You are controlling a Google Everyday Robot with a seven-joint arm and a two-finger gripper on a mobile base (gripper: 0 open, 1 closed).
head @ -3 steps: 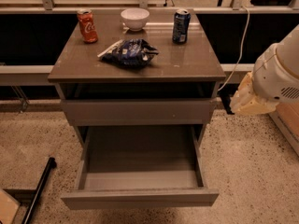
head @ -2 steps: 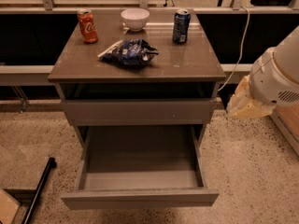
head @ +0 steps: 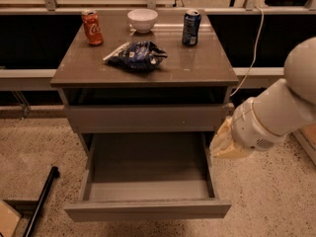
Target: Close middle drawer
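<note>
Status: middle drawer (head: 148,209) is hanging wide open low in the glossy brown table (head: 212,70) | end effector (head: 224,144) is hovering just beside its right wall, grip state I cannot tell | I am seeing speckled floor (head: 44,142), white cable (head: 255,43) behind.

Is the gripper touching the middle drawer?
Cannot tell. In the camera view the gripper overlaps the right wall of the open middle drawer, but neither contact nor a gap shows plainly.
</note>
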